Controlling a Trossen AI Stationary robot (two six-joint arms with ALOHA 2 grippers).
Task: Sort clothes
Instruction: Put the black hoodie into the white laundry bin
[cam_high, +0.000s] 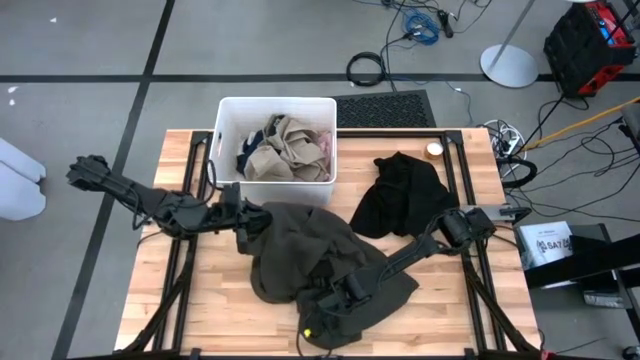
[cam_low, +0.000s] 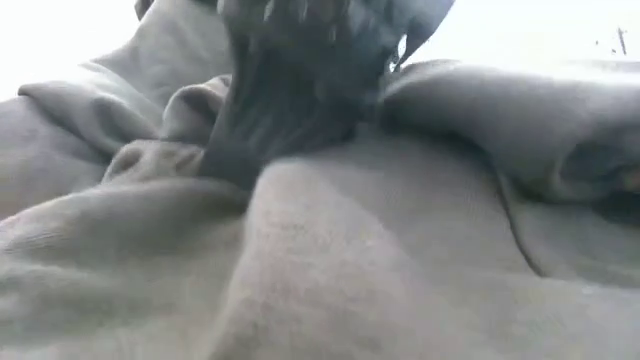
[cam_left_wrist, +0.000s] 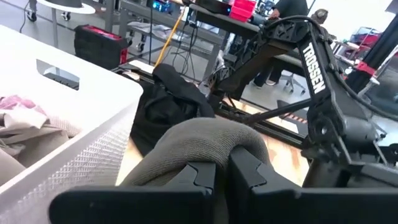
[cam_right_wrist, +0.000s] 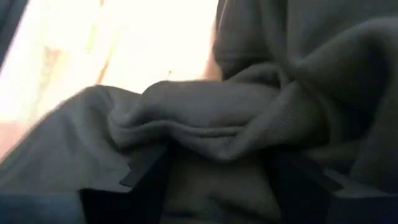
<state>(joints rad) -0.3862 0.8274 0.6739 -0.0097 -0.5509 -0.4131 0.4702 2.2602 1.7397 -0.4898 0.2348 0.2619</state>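
Observation:
A dark olive green garment (cam_high: 310, 255) lies crumpled across the middle of the table. My left gripper (cam_high: 243, 218) is at its far left part, beside the white bin (cam_high: 228, 140), and is shut on it. My right gripper (cam_high: 325, 318) stands open on the garment's near part, with a bunched fold (cam_right_wrist: 205, 118) between its fingers. In the low view the garment (cam_low: 330, 250) fills the picture under a dark gripper. A black garment (cam_high: 400, 190) lies crumpled at the right. Tan, navy and pink clothes (cam_high: 285, 145) lie in the bin. My left gripper pinches a thick fold of the olive garment (cam_left_wrist: 205, 140) at its far left part between its two shut fingers (cam_left_wrist: 245, 171). It comes nearly level from the table's left. The fold humps over the fingertips, and the rest lies on the table. My right gripper's open fingers (cam_right_wrist: 146, 171) slant down from the right into the olive garment near its near edge. A bunched fold lies between them. The jaws are not closed on it.
The white bin stands at the table's far edge, left of centre. A small round object (cam_high: 434, 150) sits at the far right. Bare wood (cam_high: 180, 300) shows at the near left. Cables, a red case and a lamp base lie on the floor beyond.

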